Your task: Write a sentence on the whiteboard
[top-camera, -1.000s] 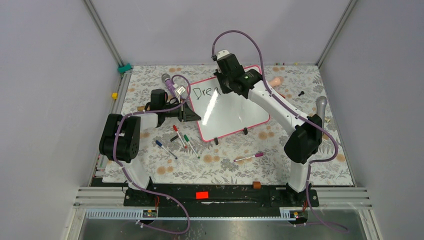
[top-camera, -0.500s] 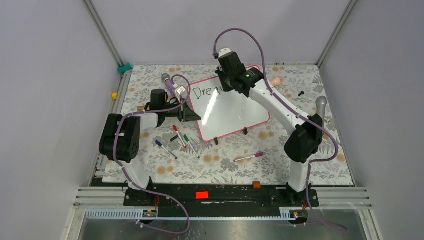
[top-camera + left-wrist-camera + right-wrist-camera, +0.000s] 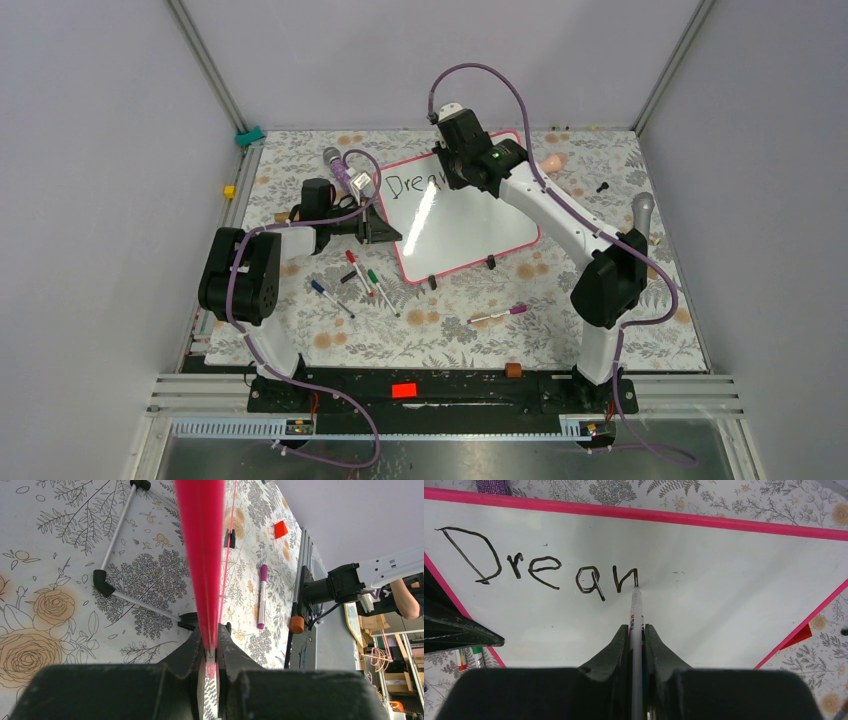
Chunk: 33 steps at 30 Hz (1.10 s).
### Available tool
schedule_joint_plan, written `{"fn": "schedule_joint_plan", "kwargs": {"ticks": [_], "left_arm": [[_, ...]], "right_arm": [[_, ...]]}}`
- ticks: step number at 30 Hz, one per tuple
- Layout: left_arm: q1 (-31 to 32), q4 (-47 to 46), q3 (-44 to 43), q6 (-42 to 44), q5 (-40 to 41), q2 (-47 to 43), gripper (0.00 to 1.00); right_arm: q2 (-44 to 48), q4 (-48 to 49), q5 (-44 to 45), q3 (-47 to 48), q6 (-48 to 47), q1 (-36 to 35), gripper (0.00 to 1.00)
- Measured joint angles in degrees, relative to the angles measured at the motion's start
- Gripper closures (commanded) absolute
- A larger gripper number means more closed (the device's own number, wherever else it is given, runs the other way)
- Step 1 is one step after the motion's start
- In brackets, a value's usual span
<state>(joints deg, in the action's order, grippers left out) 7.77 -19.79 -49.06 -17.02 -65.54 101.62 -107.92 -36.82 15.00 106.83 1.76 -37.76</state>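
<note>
The whole scene is taken in by the top external view from high above and behind the arm bases. It is aimed down and forward, with the whiteboard (image 3: 460,215) well below it near the centre.

The right wrist view is set close over the whiteboard's face. It is sighted along the marker (image 3: 636,610) pinched in the right gripper (image 3: 636,630), toward the board's far edge. The opening letters of the sentence (image 3: 539,572) are shared with the top view.

The left wrist view is placed low at the whiteboard's left end, behind the left gripper (image 3: 212,640) clamped on the frame. It is directed along the board's near edge. The purple-capped pen (image 3: 261,595) beyond that edge is also seen from above.
</note>
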Motion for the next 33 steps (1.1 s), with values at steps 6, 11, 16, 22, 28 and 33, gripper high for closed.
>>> {"fn": "schedule_joint_plan", "kwargs": {"ticks": [6,11,16,22,28,33], "left_arm": [[0.0,0.0,0.0,0.1,0.0,0.0,1.0],[0.0,0.0,0.0,0.1,0.0,0.0,1.0],[0.0,-0.1,0.0,0.1,0.0,0.0,1.0],[0.0,0.0,0.0,0.1,0.0,0.0,1.0],[0.0,0.0,0.0,0.0,0.0,0.0,1.0],[0.0,0.0,0.0,0.0,0.0,0.0,1.0]], "right_arm": [[-1.0,-1.0,0.1,2.7,0.0,0.0,1.0],[-2.8,-1.5,0.4,6.2,-0.3,0.1,1.0],[-2.9,-1.5,0.5,6.8,-0.4,0.4,1.0],[-2.9,-1.5,0.5,6.8,-0.4,0.8,1.0],[-2.5,-1.4,0.7,5.5,-0.4,0.9,1.0],[-1.4,-1.4,0.7,3.2,-0.3,1.2,1.0]]}}
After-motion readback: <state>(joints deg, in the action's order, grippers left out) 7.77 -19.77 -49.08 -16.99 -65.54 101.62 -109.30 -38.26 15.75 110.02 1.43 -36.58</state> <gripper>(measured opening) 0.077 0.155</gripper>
